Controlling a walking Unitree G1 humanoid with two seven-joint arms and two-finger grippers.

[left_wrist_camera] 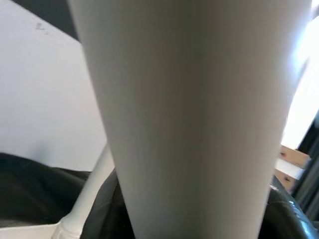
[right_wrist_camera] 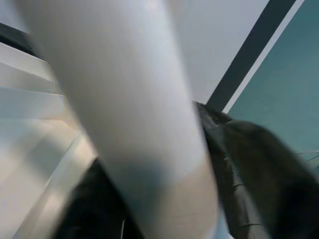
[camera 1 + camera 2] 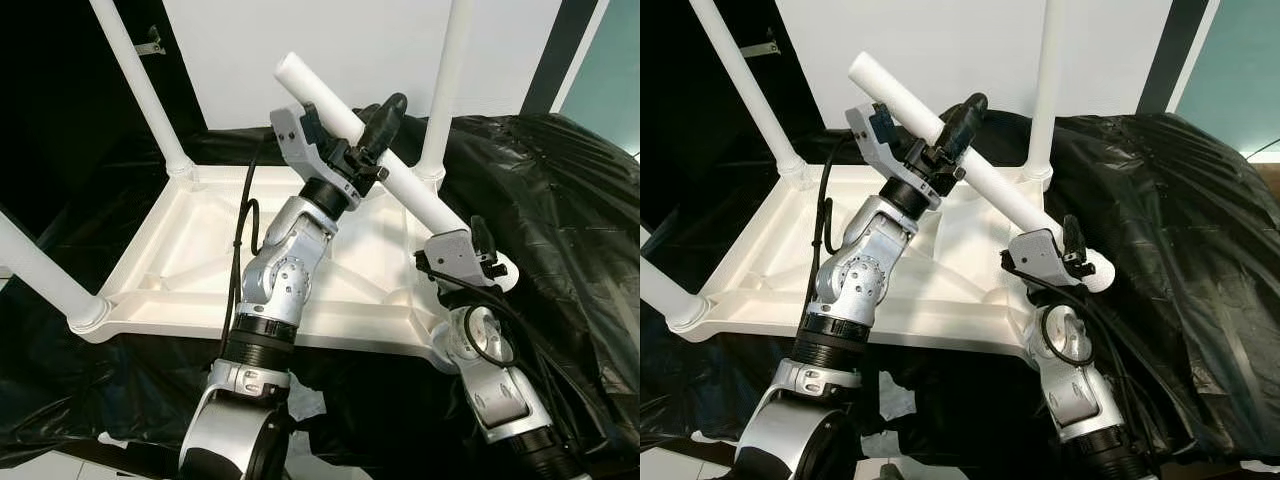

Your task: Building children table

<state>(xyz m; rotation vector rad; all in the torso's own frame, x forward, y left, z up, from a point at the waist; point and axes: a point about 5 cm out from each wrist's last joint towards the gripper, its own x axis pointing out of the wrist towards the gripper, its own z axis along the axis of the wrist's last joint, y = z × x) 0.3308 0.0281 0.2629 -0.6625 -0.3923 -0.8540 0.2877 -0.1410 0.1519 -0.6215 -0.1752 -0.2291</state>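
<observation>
Tabletop [image 3: 200, 262] upturned on black sheet [image 3: 560, 200], left tool [image 3: 345, 140] clamped on tilted loose leg [image 3: 400, 180], right tool open around it.

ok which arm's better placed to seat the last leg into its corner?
Right, probably. The right gripper is open around the loose leg at its lower end, just by the open near-right corner of the upturned table top. The left gripper grips mid-leg, higher up, suited to steadying the tilt.

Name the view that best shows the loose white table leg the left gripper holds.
Left eye view: the round white plastic table leg shows nearly whole, slanting. Right eye view is similar; wrist views show close, blurred sections.
</observation>
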